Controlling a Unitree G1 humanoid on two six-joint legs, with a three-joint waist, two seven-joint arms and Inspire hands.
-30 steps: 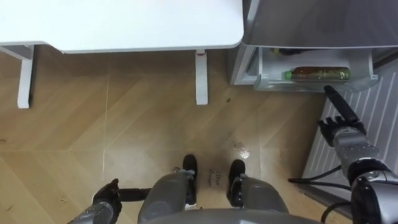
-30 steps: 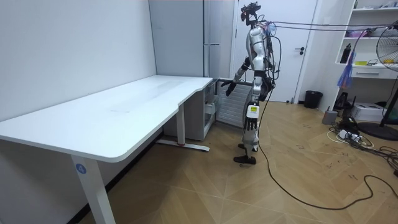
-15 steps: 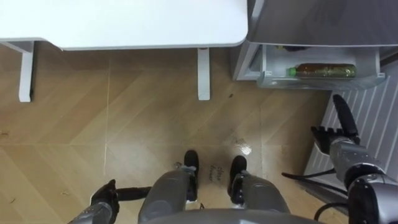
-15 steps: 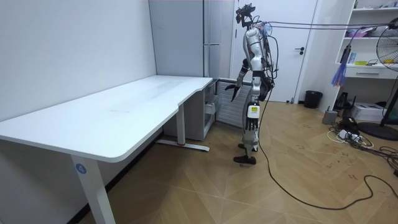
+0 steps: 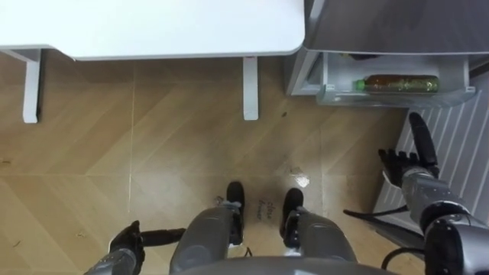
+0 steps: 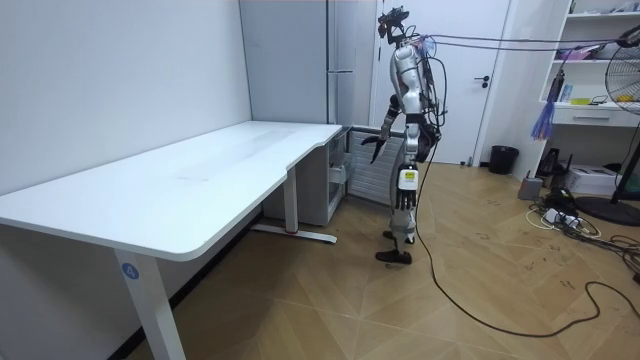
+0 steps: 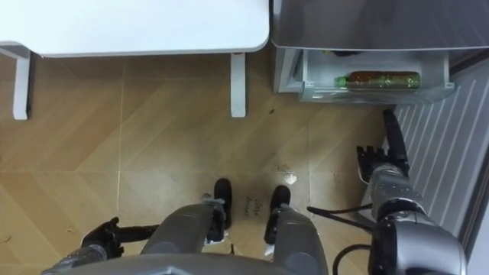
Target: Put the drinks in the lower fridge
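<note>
**Left eye view: bottle lies in the open lower fridge compartment, right hand held empty below it**

A single bottle (image 5: 396, 83) is seen at the upper right of the frame. It lies on its side, with its green cap toward the frame's left and a brownish drink inside. It is held by the white tray of the lower fridge compartment (image 5: 330, 95), which stands open beneath the grey fridge (image 5: 397, 23) body.

The right hand (image 5: 413, 163) is found at the right edge of the frame, below the compartment and well apart from the bottle. Its fingers are straight and spread wide, one of them pointing up the frame toward the tray, and nothing is held in it. It is seen over a ribbed grey panel (image 5: 462, 126) that runs down the right side of the frame.

The left hand (image 5: 127, 243) is shown low at the lower left, beside the robot's leg. It is open.

A white table (image 5: 153, 27) fills the upper left of the frame, with a table leg (image 5: 250, 88) set on the wooden floor (image 5: 176, 153) just to the left of the fridge.

From the room view, the robot is seen standing upright at the far end of the table, before the tall fridge, with one arm reached forward.
</note>
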